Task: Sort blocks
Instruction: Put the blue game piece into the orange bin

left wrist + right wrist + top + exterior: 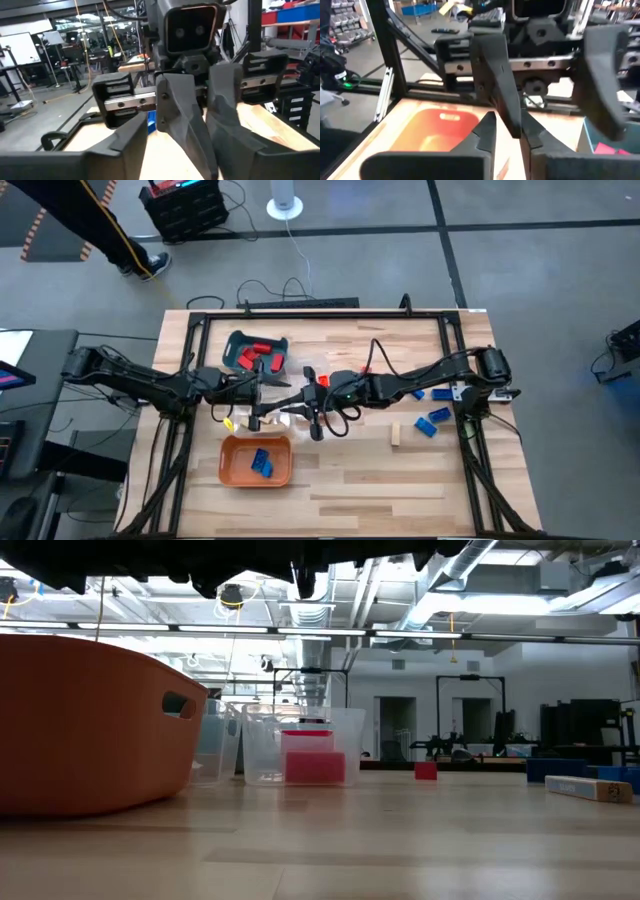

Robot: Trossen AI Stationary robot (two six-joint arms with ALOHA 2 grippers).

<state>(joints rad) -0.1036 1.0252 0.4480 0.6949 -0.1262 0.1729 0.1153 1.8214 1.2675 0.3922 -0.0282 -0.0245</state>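
From above, the left gripper (262, 416) and right gripper (298, 406) met nose to nose over the worktop (400, 480), beside the orange tray (232, 468) holding blue blocks (261, 462). The wrist views showed the fingers: the left's (495, 75) spread wide, the right's (172, 110) narrow; neither held anything. More blue blocks (432, 420) lay by the right arm.

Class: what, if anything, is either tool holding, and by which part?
The left tool stands open mid-table, holding nothing. The right tool, meeting it there, grips nothing.
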